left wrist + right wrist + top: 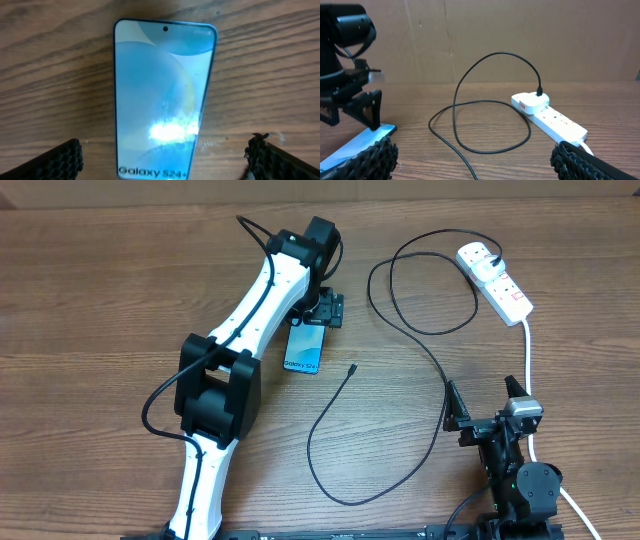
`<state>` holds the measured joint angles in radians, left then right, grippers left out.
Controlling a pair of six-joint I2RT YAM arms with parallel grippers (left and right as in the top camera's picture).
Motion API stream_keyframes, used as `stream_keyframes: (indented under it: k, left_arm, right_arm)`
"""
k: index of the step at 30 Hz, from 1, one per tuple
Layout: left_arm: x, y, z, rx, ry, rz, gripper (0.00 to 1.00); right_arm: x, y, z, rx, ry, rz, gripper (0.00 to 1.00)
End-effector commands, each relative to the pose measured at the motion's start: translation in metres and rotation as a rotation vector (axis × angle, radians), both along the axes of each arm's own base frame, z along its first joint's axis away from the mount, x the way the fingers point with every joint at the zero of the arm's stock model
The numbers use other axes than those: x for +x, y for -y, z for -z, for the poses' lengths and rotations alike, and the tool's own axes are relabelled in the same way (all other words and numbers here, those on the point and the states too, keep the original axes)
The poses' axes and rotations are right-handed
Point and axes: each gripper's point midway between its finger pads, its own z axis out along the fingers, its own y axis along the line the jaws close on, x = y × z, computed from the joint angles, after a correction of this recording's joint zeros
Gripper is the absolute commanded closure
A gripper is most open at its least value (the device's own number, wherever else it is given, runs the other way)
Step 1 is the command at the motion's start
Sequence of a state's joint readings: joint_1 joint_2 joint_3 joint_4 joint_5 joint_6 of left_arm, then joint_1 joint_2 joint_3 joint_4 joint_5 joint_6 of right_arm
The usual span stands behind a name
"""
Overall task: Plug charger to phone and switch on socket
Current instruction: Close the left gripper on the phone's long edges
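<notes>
Counting one phone | one charger, plugged in one socket | left tool, right tool: both wide open, empty

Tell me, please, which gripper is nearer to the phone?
Left. The left gripper is right over the phone, jaws open on either side of it; the right gripper, also open, sits well off to the phone's right, nearer the robot's base.
</notes>
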<state>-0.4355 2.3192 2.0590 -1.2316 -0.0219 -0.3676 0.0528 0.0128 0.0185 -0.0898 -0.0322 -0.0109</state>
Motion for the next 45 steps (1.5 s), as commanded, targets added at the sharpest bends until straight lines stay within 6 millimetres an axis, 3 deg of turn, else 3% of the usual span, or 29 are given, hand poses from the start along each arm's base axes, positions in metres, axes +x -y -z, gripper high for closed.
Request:
stream_keyframes:
  k: [1, 14, 26, 45]
  left_arm:
    - [-0.005, -0.003, 0.022, 0.03, -0.02, -0.009, 0.0]
    - [-0.013, -0.008, 0.051, 0.052, -0.034, -0.007, 0.0]
    - [-0.015, -0.004, 0.055, 0.051, -0.029, 0.002, 0.0]
    - [-0.022, -0.013, 0.069, 0.07, -0.049, -0.042, 0.0]
  right_arm:
    - [0.0, 0.003, 0.002, 0.003, 0.004, 0.015, 0.0]
    - [0.0, 0.003, 0.002, 0.003, 0.004, 0.015, 0.0]
    - [0.0, 0.003, 0.002, 0.003, 0.004, 0.015, 0.0]
    - [0.0, 0.003, 0.002, 0.003, 0.004, 0.015, 0.0]
